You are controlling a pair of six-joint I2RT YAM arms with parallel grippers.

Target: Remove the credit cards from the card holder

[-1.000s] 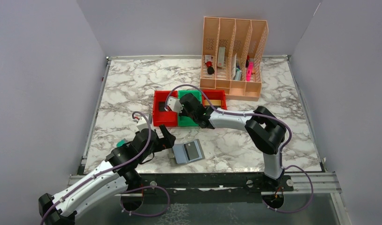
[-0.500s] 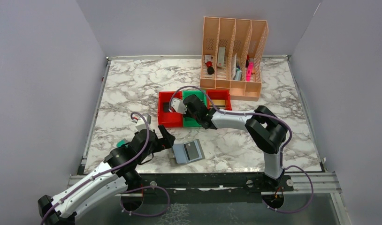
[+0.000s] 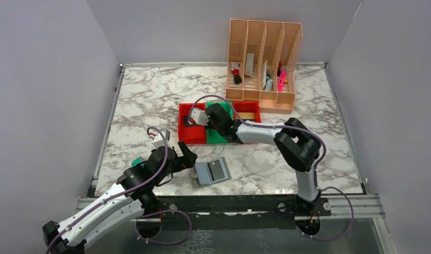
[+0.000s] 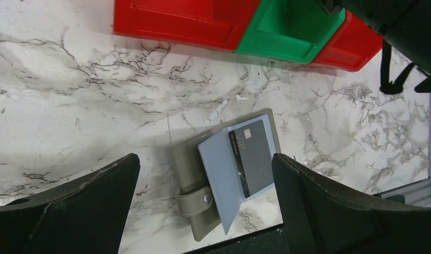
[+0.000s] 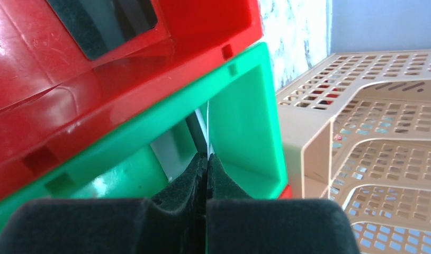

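The grey card holder [image 3: 212, 171] lies open near the table's front edge. In the left wrist view, the card holder [image 4: 203, 180] has a dark grey credit card [image 4: 254, 156] in its light blue-grey pocket. My left gripper [image 3: 185, 157] is open and empty, just left of the holder; in its wrist view my left gripper [image 4: 205, 166] has the holder between its jaws, below them. My right gripper [image 3: 209, 119] is over the green bin [image 3: 216, 135]. In its wrist view my right gripper [image 5: 207, 159] is shut on a thin pale card [image 5: 207, 129], seen edge-on.
A red bin [image 3: 191, 127] left of the green one holds a black card [image 3: 188, 120]. A red bin on the right holds a gold-tan card [image 3: 247, 115]. A peach slotted organiser [image 3: 263, 63] stands at the back. A small teal block [image 3: 135, 161] lies by the left arm.
The row of bins slid a little to the right along with my right gripper. The left arm and the card holder have barely moved.
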